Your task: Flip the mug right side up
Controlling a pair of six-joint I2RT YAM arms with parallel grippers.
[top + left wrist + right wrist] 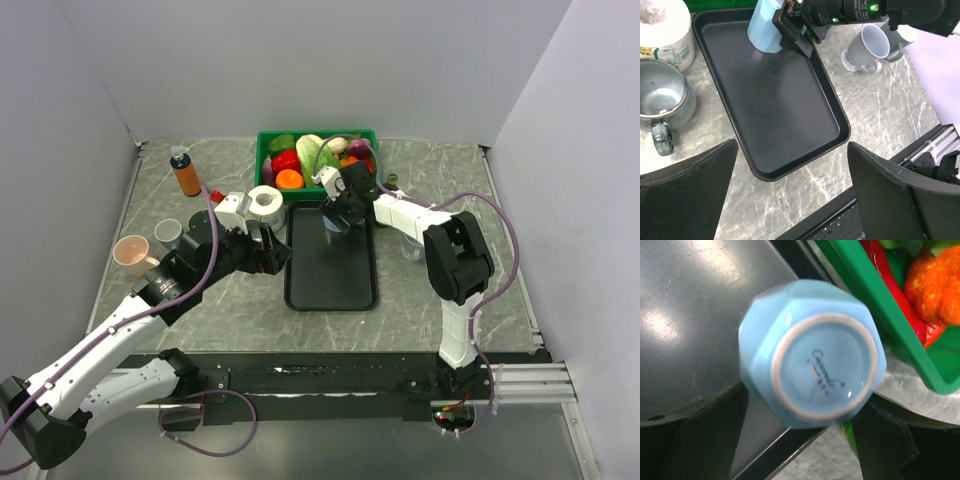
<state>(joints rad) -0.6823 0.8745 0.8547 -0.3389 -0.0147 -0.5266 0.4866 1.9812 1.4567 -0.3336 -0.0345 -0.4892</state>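
Mug [812, 352] base fills the right wrist view, maker's mark up, so its long axis runs straight toward that camera and its mouth faces down onto the black tray [790, 115]. The right gripper [802, 400] straddles the pale blue body, one dark finger at each lower flank. They look to be touching the glaze, but I cannot tell whether they are truly clamped or only just beside it. No handle shows in any view. Seen from the left wrist, the mug stands at the tray's far end, narrower base uppermost, with the right gripper's fingers against its side. Just beyond that end sits the green basket [875, 305] of vegetables, close enough to crowd any swing of the wrist. The right arm is plainly the nearer one, already on the mug. The left gripper [792, 165] hangs with its jaws spread wide beside the tray's left edge, holding nothing, well apart from the mug. Flipping will likely call for a lift clear of the tray before rolling the wrist.
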